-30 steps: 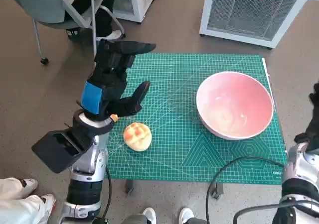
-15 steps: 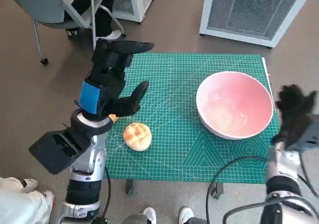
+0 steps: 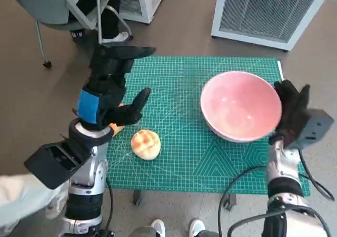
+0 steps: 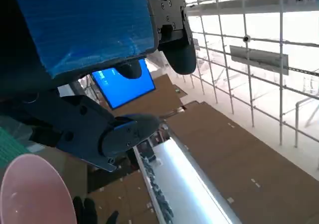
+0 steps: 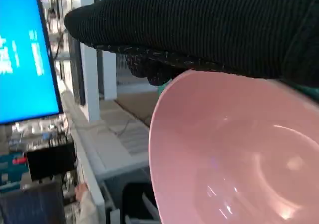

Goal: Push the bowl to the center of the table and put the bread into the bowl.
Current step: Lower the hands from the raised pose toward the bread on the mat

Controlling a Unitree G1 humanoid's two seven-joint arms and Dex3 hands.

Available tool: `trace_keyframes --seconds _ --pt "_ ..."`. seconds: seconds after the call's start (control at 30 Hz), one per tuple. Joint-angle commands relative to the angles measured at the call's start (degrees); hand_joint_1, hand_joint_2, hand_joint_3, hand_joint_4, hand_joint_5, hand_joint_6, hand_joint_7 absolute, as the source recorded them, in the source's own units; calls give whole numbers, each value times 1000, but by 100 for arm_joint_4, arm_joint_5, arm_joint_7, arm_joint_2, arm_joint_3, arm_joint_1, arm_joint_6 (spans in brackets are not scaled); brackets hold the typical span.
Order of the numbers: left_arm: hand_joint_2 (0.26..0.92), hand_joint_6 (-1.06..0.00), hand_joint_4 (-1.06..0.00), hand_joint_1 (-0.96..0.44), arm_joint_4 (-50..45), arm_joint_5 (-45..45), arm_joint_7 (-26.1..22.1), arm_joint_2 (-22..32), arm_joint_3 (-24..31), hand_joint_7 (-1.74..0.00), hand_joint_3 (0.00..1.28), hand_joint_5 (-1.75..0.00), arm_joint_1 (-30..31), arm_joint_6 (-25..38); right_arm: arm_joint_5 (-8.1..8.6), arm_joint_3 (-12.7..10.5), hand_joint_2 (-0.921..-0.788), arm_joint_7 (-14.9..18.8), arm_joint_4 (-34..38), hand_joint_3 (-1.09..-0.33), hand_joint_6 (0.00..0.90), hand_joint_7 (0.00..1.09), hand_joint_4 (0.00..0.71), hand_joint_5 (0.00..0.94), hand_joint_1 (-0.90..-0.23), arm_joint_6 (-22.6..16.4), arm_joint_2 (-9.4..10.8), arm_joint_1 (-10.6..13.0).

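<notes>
Closest to the robot, the bread roll [image 3: 145,144] sits on the green cutting mat [image 3: 184,158], near its left front corner, nothing touching it. Just past it the left hand [image 3: 108,97] hovers above the mat's left edge, fingers spread and empty. Over on the right, the gloved right hand [image 3: 291,113] presses flat against the pink bowl's [image 3: 240,106] outer rim, not gripping it. Farther back there's a white vented unit [image 3: 271,13] and a chair [image 3: 63,8].
</notes>
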Motion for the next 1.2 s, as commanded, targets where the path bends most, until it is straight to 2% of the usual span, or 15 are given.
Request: trace_keyframes --seconds 0.03,0.33,0.93,1.2 --pt "704 1 1 -255 -224 48 95 46 42 -1208 718 -1084 110 64 -20 28 -921 105 115 -550 211 512 421 6 -299 163 133 -18" --pt "713 1 1 -255 -450 12 222 68 121 -1211 699 -1076 305 170 -26 108 -921 202 132 -543 221 533 441 15 -317 210 348 -169" --pt "763 1 1 -247 -803 252 498 214 312 -1183 602 -1040 667 176 -116 269 -921 326 196 -552 200 554 416 3 -312 413 723 -439" --pt "770 1 1 -241 -900 356 616 287 371 -1176 600 -1031 775 236 -230 377 -921 288 187 -550 194 555 418 4 -306 449 750 -535"
